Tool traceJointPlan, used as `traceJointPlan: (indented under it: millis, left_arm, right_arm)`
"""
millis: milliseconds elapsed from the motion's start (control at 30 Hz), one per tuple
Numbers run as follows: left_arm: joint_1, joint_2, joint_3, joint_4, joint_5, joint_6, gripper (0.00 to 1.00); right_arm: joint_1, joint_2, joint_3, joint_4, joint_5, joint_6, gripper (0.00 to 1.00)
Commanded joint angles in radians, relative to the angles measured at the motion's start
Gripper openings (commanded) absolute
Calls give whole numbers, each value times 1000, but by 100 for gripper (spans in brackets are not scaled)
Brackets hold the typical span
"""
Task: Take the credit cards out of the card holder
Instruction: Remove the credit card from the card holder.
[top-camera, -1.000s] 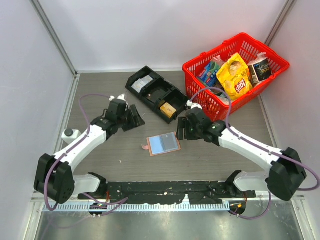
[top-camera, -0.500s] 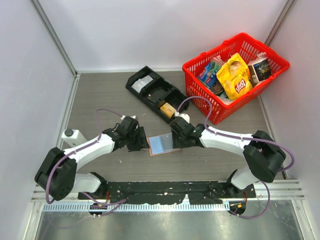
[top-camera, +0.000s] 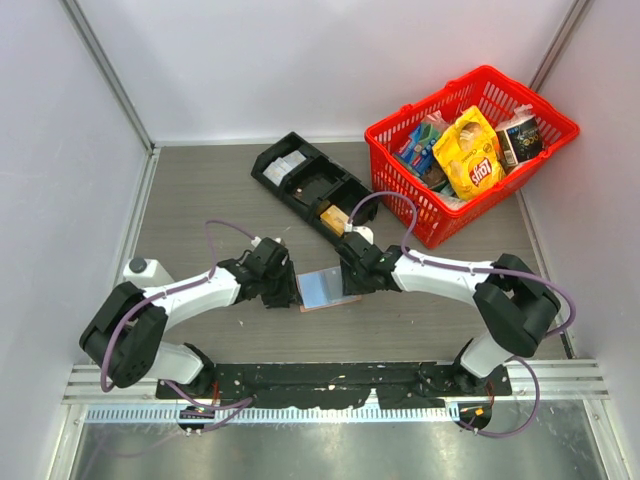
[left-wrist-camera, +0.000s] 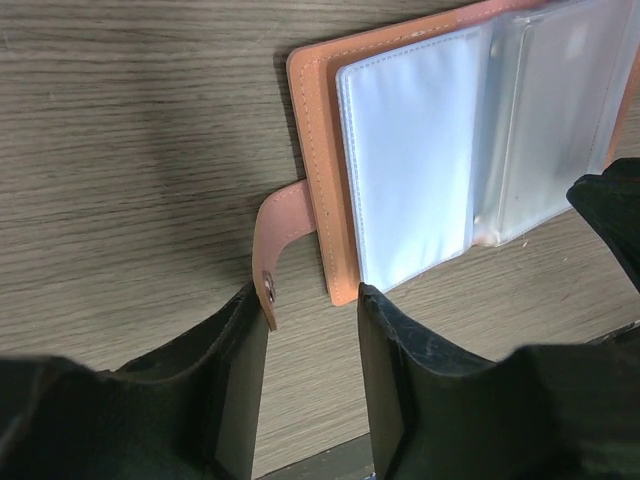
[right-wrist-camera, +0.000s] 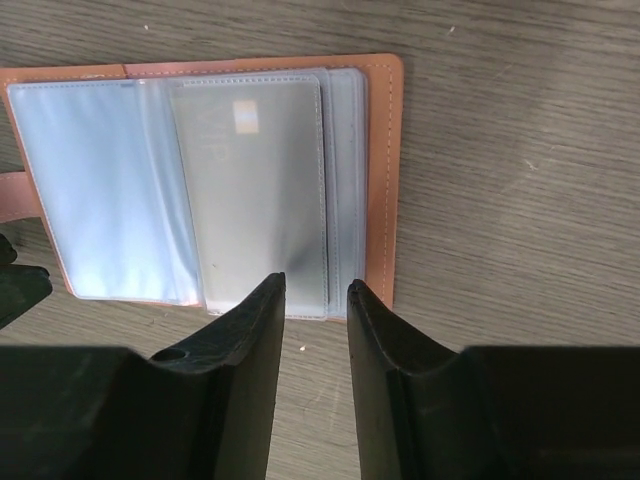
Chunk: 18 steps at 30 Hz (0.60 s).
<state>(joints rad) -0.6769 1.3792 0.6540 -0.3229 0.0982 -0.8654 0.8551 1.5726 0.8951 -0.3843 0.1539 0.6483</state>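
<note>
Salmon-pink leather bifold card holder (top-camera: 326, 288) lies open between pincers. Left pincer (left-wrist-camera: 310, 300) apart at strap tab (left-wrist-camera: 283, 225); right pincer (right-wrist-camera: 316, 285) apart at opposite edge, nearer grey card in clear sleeve (right-wrist-camera: 260, 190).

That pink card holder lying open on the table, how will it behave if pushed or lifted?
Probably floppy: the card holder lies open flat, with thin clear sleeves fanning loosely. Likely light, so it may slide on the smooth table when nudged. Its strap tab would likely bend.

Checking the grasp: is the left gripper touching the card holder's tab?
Cannot tell. In the left wrist view the tab overlaps one left gripper finger; contact unclear.
</note>
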Motion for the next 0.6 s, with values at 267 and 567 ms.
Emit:
traceJointPlan:
  millis: [267, 567]
  left_arm:
    - [-18, 18, 9, 45, -25, -32, 36]
    - [-30, 32, -7, 80, -18, -57, 28]
  right_arm:
    - [1, 46, 44, 27, -19, -32, 33]
    - [1, 15, 54, 30, -53, -44, 17]
